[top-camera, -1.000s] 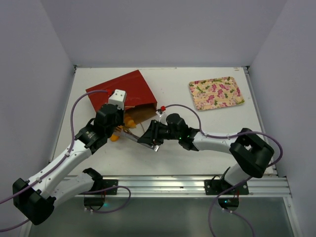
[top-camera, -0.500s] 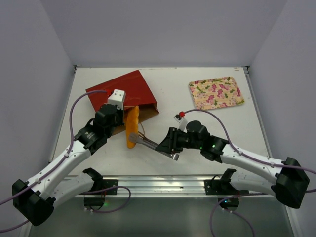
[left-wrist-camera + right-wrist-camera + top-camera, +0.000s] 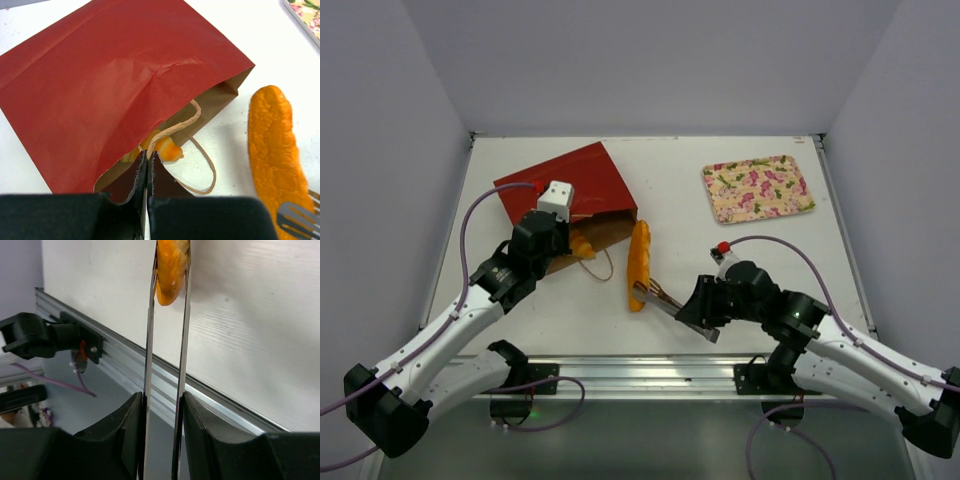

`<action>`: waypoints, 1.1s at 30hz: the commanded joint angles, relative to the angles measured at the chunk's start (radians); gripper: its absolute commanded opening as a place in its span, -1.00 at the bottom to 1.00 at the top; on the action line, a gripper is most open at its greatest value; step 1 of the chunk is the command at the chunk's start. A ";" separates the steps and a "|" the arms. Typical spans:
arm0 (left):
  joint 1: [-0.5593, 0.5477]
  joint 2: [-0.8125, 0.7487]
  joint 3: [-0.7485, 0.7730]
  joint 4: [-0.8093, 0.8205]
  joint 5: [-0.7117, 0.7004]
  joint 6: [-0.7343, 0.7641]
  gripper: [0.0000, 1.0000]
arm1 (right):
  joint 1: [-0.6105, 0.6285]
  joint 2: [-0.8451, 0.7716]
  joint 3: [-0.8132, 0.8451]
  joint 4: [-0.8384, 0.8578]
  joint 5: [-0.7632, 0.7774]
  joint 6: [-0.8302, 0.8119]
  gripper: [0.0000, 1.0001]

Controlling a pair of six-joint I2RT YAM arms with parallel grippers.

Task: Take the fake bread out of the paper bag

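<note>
Two arms are working over a white table [image 3: 750,250]. At the left, the left gripper [image 3: 147,161] is pressing its jaws fully together on the paper bag's twisted tan handle in front of the bag's mouth. The red bag is lying flat with its brown inside showing at the opening. A small orange piece [image 3: 167,148] is sitting just inside that mouth, beside the other tan loop handle [image 3: 207,172]. Right of the opening, the fake bread [image 3: 638,262], a long orange loaf, is lying wholly outside the bag and apart from it; whether it is resting on the table cannot be told. Metal tongs [image 3: 150,340] are pinching the loaf's near end. The right gripper [image 3: 164,401] is clamping narrowly on the two tong blades. At the far right, a flowered tray [image 3: 758,188] is lying well apart.
</note>
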 commanded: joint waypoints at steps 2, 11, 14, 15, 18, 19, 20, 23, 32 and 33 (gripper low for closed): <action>0.006 -0.016 0.017 0.025 -0.014 -0.015 -1.00 | -0.001 -0.072 0.080 -0.174 0.135 -0.048 -0.40; 0.007 -0.025 0.012 0.024 -0.008 -0.015 -1.00 | -0.008 0.025 0.218 -0.275 0.361 -0.134 -0.43; 0.007 -0.026 0.012 0.024 -0.002 -0.011 -1.00 | -0.022 0.072 0.264 -0.275 0.400 -0.163 -0.44; 0.006 -0.026 0.012 0.024 0.002 -0.010 -1.00 | -0.037 0.088 0.276 -0.274 0.418 -0.171 -0.44; 0.007 -0.023 0.014 0.024 0.007 -0.010 -1.00 | -0.096 0.155 0.335 -0.274 0.422 -0.228 -0.44; 0.007 -0.025 0.014 0.024 0.009 -0.010 -1.00 | -0.119 0.172 0.348 -0.274 0.413 -0.260 -0.44; 0.007 -0.025 0.014 0.024 0.009 -0.010 -1.00 | -0.174 0.189 0.373 -0.272 0.400 -0.277 -0.45; 0.007 -0.028 0.012 0.024 0.010 -0.010 -1.00 | -0.270 0.244 0.417 -0.251 0.344 -0.350 -0.46; 0.006 -0.032 0.012 0.024 0.012 -0.010 -1.00 | -0.592 0.471 0.522 -0.176 0.210 -0.501 -0.47; 0.007 -0.033 0.012 0.024 0.013 -0.010 -1.00 | -0.611 0.489 0.526 -0.168 0.189 -0.510 -0.47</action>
